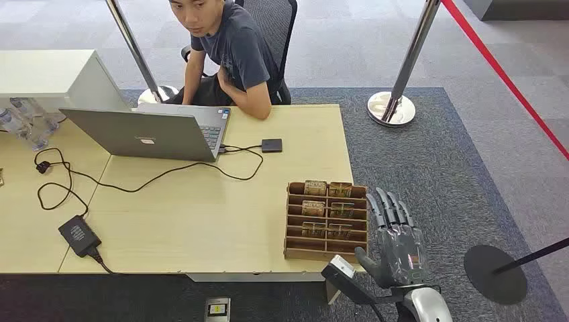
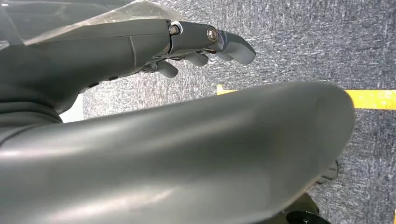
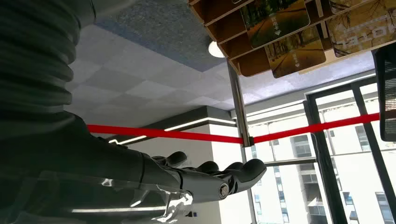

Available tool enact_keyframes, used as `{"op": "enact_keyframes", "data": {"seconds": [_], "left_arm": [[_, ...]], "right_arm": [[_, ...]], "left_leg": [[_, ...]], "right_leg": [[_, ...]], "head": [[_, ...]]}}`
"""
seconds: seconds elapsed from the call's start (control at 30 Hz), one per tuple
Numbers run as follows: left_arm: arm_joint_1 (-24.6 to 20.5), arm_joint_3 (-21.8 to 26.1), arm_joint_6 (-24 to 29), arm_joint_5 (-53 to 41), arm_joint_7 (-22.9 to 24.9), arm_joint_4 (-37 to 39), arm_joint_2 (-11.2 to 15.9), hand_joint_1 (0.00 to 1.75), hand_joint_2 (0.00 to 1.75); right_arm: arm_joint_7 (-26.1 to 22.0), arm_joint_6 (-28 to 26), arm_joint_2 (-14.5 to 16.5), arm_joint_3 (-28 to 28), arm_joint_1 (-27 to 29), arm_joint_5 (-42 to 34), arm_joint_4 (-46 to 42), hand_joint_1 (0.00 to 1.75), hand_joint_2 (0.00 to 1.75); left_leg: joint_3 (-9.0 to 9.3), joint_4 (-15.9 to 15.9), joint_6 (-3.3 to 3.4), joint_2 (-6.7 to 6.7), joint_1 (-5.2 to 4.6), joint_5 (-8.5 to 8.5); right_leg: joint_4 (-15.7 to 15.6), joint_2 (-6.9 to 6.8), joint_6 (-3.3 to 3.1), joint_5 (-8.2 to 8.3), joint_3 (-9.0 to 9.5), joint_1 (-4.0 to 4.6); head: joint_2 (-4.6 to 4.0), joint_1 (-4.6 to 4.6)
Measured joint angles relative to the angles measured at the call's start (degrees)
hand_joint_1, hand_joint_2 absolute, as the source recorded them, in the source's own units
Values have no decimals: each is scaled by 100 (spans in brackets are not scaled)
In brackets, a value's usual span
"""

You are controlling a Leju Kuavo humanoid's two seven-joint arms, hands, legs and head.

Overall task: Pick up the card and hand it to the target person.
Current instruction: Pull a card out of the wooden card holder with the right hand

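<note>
Right hand [image 1: 397, 245], fingers apart and empty, just beside the wooden card rack [image 1: 293, 221]; a careless reach could knock the rack or dislodge neighbouring hotel cards [image 1: 314, 188]

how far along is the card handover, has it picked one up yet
Nothing looks done yet. The printed hotel cards all sit in the brown wooden slotted rack on the table's near corner. The right hand is beside the rack, fingers apart, holding nothing. The left hand hangs over carpet, also holding nothing. Left: take a card and hand it to the seated person in the dark t-shirt.
</note>
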Motion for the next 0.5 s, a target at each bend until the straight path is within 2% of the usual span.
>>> {"op": "enact_keyframes", "data": {"seconds": [0.23,0.5], "left_arm": [[3,0,0,-31,-15,0,0,0,0],[5,0,-7,-28,-22,0,0,0,0]], "right_arm": [[243,7,48,85,-128,520,280,0,175],[308,2,49,212,-298,657,612,0,175]], "left_leg": [[0,0,-1,-1,0,1],[-1,0,0,0,0,2]], "right_leg": [[0,0,0,0,0,0],[0,0,0,0,-1,0]], "head": [[0,0],[0,1]]}}
